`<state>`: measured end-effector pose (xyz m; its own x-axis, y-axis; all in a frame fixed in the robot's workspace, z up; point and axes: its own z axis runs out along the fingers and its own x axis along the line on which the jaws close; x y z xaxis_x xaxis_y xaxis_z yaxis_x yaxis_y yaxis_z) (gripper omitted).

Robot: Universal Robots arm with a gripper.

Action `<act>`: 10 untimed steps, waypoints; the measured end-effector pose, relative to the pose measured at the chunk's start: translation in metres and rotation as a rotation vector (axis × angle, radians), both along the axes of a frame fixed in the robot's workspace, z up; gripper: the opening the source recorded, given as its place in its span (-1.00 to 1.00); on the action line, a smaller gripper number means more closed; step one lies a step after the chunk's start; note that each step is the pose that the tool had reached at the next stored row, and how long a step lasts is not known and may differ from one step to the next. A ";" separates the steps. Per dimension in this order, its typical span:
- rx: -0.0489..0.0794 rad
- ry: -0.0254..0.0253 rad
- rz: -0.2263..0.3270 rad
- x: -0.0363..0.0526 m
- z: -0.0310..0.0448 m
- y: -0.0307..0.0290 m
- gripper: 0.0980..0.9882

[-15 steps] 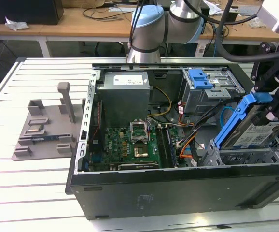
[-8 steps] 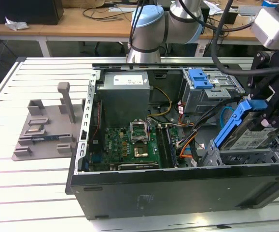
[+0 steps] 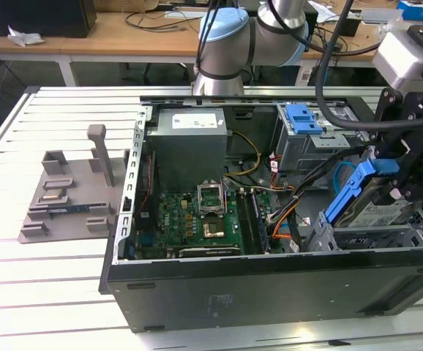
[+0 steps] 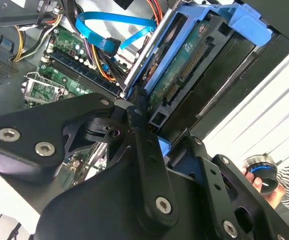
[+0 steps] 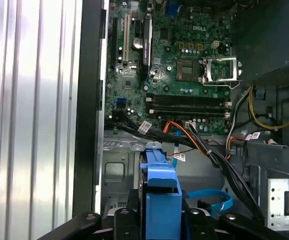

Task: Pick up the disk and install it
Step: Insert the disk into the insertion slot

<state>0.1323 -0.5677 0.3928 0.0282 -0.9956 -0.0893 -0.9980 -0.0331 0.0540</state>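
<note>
Second wrist view puts the end effector point(image 4: 159, 135) closest: matte black linked bars studded with bright screw heads, clamped on the disk point(image 4: 184, 65). The disk's green circuit underside and row of connector pins sit inside smooth blue plastic rails. In the first wrist view one blue rail stands squarely between the black fingers point(image 5: 124, 217).

In the exterior view the disk hangs tilted in that grip, its silver face and pale label showing. It is just above a grey sheet-metal drive cage point(image 3: 365, 238) at the corner of the computer case point(image 3: 270, 285).

Just beyond the end effector, a flat, glossy blue cable point(image 4: 109, 25) loops among bundled orange and black wires. Past them lies the green motherboard point(image 5: 184, 75), with its square silver processor socket and long dark memory slots. Farther off stands a plain grey metal box point(image 3: 189, 146) with a white sticker.

The black case rests on a ribbed aluminium table point(image 3: 50, 278). Well apart from the end effector, on the far side of the case, sits a grey moulded plastic fixture point(image 3: 72, 197) with upright posts.
</note>
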 end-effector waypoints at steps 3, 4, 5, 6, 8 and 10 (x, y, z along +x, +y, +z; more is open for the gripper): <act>0.000 -0.0001 0.000 0.0001 -0.0045 0.0000 -0.39; 0.000 -0.0001 0.000 0.0001 -0.0059 0.0000 -0.39; 0.000 -0.0001 0.000 0.0002 -0.0068 0.0000 -0.39; 0.000 -0.0002 0.000 0.0002 -0.0086 0.0000 -0.39; 0.000 -0.0001 0.000 0.0002 -0.0088 0.0000 -0.39; 0.000 -0.0001 0.000 0.0001 -0.0090 0.0000 -0.39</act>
